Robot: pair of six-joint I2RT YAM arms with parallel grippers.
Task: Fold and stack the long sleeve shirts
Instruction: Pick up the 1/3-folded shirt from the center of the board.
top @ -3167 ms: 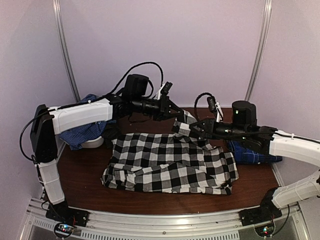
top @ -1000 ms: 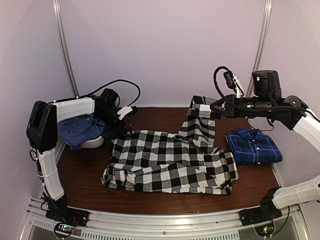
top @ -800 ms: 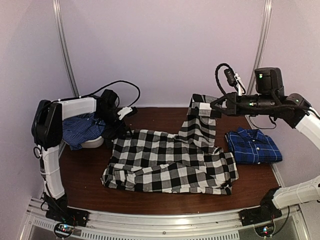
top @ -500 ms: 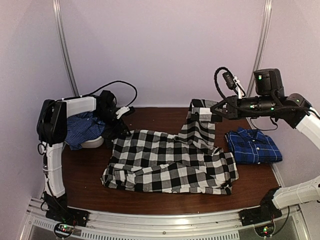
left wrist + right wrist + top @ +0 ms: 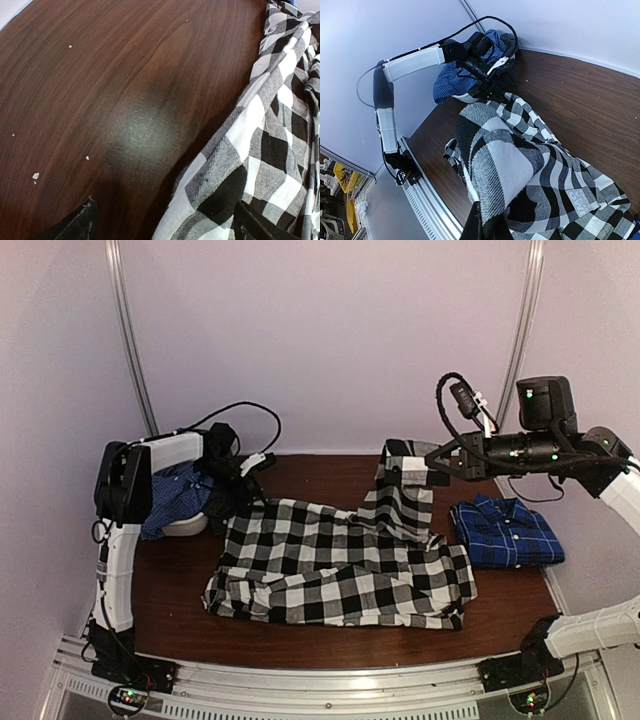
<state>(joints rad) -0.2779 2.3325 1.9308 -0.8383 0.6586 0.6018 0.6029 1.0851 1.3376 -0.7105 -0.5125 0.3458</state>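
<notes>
A large black-and-white check long sleeve shirt (image 5: 340,570) lies spread across the middle of the table. One part of it is lifted into the air at the back right, with my right gripper (image 5: 432,465) shut on it. From the right wrist the cloth (image 5: 520,165) hangs away from the shut right gripper (image 5: 495,227). A royal blue long sleeve shirt (image 5: 505,532) lies folded at the right. My left gripper (image 5: 243,498) is low at the check shirt's far-left corner. It is open (image 5: 165,230), and the shirt's edge (image 5: 240,150) lies between its fingertips (image 5: 75,227).
A heap of blue checked cloth (image 5: 165,495) rests on a white rounded object (image 5: 185,525) at the far left, beside the left arm (image 5: 420,57). Bare wooden tabletop (image 5: 100,90) stretches behind the shirt. Lilac walls with metal posts (image 5: 130,340) enclose the table.
The right gripper has drifted slightly right with the lifted cloth. The left arm's upright link has swung rightward, while its gripper stays low by the shirt's corner.
</notes>
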